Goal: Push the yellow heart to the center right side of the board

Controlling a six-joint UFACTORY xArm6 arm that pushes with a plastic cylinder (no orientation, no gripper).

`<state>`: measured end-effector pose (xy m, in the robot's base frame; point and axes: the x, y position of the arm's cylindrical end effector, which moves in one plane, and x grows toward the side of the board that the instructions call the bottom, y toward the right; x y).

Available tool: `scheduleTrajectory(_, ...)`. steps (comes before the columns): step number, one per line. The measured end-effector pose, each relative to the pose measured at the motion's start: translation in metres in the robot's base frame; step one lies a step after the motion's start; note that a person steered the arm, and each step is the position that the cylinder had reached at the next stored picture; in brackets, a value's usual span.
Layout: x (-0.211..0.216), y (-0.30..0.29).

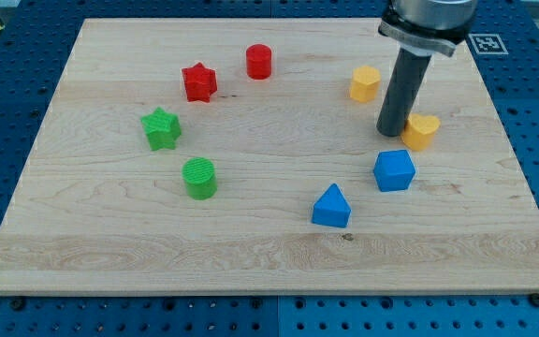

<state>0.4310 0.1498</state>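
Note:
The yellow heart [423,130] lies on the wooden board [110,243] at the view's centre right. My tip [390,133] stands on the board just left of the heart, touching or almost touching its left side. The rod rises from there to the view's top. A second yellow block [365,83], roughly pentagonal, lies up and to the left of the tip, apart from it.
A blue cube [394,170] sits just below the tip and the heart. A blue triangular block [331,207] lies lower left of it. A red cylinder [259,61], a red star [198,81], a green star [162,128] and a green cylinder [198,178] lie on the left half.

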Motion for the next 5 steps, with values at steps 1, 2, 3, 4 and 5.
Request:
scheduleTrajectory(1, 0.004, 0.010)
scheduleTrajectory(2, 0.004, 0.034)
scheduleTrajectory(3, 0.004, 0.069)
scheduleTrajectory(4, 0.005, 0.037)
scheduleTrajectory(5, 0.013, -0.041)
